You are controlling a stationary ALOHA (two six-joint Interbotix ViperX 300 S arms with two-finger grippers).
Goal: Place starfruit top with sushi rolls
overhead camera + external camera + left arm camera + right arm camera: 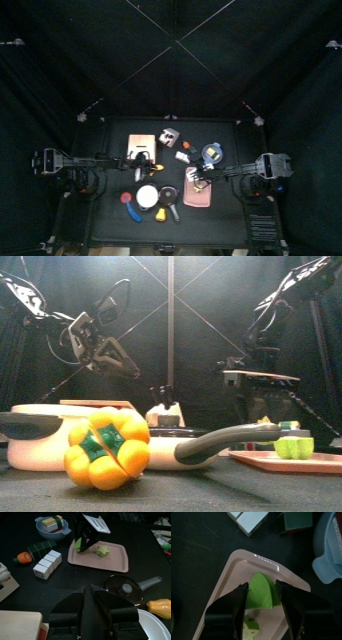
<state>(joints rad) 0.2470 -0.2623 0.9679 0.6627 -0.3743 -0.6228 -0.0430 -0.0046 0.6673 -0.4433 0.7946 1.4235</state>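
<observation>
The pale yellow starfruit (102, 550) lies flat on the pink tray (117, 562), and its edge also shows in the right wrist view (251, 631). My right gripper (261, 587) hangs low over the tray's corner. Its jaws are open on either side of a green wedge (262, 594) that rests on the tray beside the starfruit. White sushi rolls (47, 563) and a dark green roll (41, 546) lie on the table just off the tray. My left gripper (90, 592) is shut and empty, held back from the tray above the pan.
A blue bowl (52, 527) with food pieces stands beyond the rolls. A lidded pan (127, 589), an orange-yellow drop-shaped item (159, 607) and a white pot (157, 629) lie near the left gripper. A yellow pepper (107, 451) and the white pot (47, 441) stand at the table's front.
</observation>
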